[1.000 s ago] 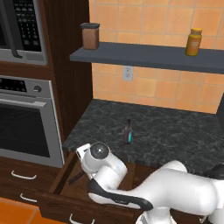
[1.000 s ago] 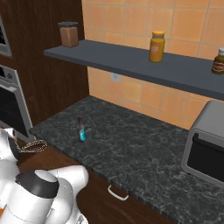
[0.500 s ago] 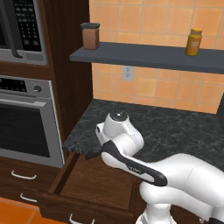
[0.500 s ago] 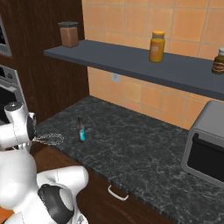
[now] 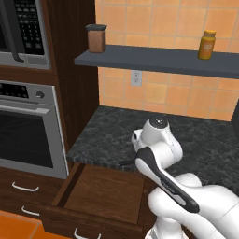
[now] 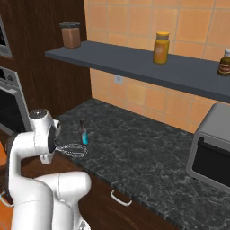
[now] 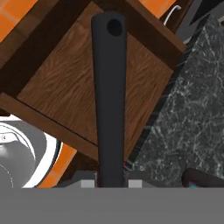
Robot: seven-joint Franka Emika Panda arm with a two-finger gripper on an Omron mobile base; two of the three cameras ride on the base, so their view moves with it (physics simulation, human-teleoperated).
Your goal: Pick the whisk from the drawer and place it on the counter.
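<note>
My gripper [image 7: 110,180] is shut on the slim black handle of the whisk [image 7: 108,87]. The whisk hangs level above the front edge of the counter [image 6: 134,157]. Its silver wire loops [image 6: 72,149] reach over the dark stone, close to a small dark bottle [image 6: 83,133]. Its handle end [image 5: 125,163] pokes out over the open drawer [image 5: 102,191]. From the hand, the handle runs up the picture over the drawer's bare wood bottom [image 7: 65,83], with the counter [image 7: 192,109] to the right.
A built-in oven [image 5: 23,135] and microwave [image 5: 23,28] stand left of the counter. A dark wall shelf [image 5: 158,58] carries a brown canister [image 5: 96,38] and a yellow jar [image 5: 207,45]. A toaster oven [image 6: 213,148] sits at the counter's right end.
The arm has risen out of the drawer with the whisk and swung right, bringing the wire loops over the counter near the bottle.
</note>
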